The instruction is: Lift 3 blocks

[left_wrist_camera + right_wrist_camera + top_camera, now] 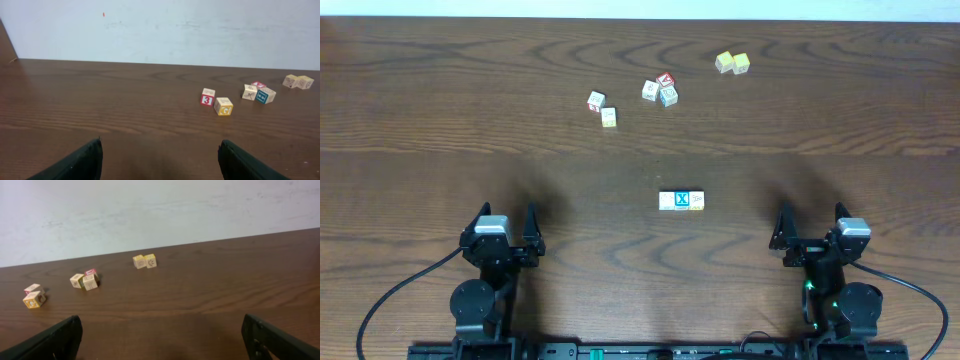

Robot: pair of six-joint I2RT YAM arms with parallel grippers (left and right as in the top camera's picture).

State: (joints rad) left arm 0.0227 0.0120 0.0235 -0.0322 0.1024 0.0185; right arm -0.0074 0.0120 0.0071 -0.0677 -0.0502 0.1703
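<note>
Wood table bears three blocks abreast, the middle reading X; left fingers and right fingers released.

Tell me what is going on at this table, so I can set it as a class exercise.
Nothing is being handled yet. The robot's left hand and right hand sit near the front edge of the table, both open and empty. The three blocks to be lifted lie side by side in a row between the hands, slightly ahead of them, with the blue X block in the middle. Other blocks lie scattered farther back.
</note>
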